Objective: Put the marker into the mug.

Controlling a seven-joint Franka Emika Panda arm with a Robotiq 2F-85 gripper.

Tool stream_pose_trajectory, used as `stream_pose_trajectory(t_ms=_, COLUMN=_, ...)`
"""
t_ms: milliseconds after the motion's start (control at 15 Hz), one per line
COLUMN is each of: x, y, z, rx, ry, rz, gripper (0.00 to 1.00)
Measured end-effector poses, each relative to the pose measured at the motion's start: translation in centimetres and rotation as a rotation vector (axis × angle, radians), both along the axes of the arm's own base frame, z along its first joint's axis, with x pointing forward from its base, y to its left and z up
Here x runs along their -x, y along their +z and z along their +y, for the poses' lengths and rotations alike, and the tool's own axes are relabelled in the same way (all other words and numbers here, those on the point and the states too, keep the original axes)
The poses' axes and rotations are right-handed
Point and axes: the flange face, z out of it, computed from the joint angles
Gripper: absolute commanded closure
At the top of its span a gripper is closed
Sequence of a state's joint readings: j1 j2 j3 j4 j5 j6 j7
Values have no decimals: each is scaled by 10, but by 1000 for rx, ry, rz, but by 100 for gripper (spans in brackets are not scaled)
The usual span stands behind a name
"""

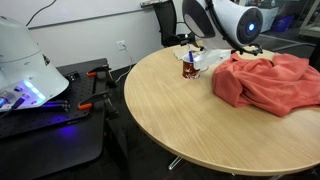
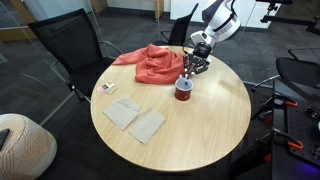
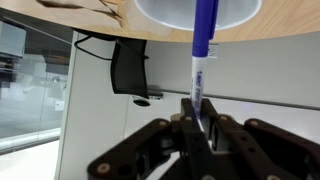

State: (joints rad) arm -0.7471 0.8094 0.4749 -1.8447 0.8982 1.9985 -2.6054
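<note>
The dark red-brown mug [image 2: 184, 92] stands on the round wooden table [image 2: 200, 130], near the red cloth; it also shows in an exterior view [image 1: 189, 69]. My gripper [image 2: 190, 68] hangs right above the mug and is shut on the blue-purple marker [image 3: 203, 50]. The wrist view is upside down. In it the marker points from the jaws [image 3: 200, 115] straight toward the mug's white inside [image 3: 160, 10], and its tip is at or just within the rim. In the exterior views the marker shows at the mug's mouth.
A crumpled red cloth [image 2: 153, 63] [image 1: 265, 80] lies beside the mug. Two pale napkins [image 2: 135, 118] and a small card [image 2: 108, 88] lie on the table's other side. Black chairs [image 2: 70, 50] stand around the table. White paper [image 1: 210, 58] lies behind the mug.
</note>
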Motion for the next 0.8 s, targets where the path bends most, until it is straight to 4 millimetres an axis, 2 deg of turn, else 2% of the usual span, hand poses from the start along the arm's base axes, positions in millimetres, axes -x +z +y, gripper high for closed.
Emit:
stream_pose_trajectory(t_ms=467, x=6, y=-14, z=-4, rx=38, ry=-43, rz=17, gripper=4)
stream_pose_trajectory(t_ms=533, x=6, y=-14, z=-4, rx=39, ry=-46, rz=16, gripper=0)
stream_pose_trajectory(t_ms=800, x=5, y=2, z=9, rx=35, ry=-49, rz=-9, gripper=0)
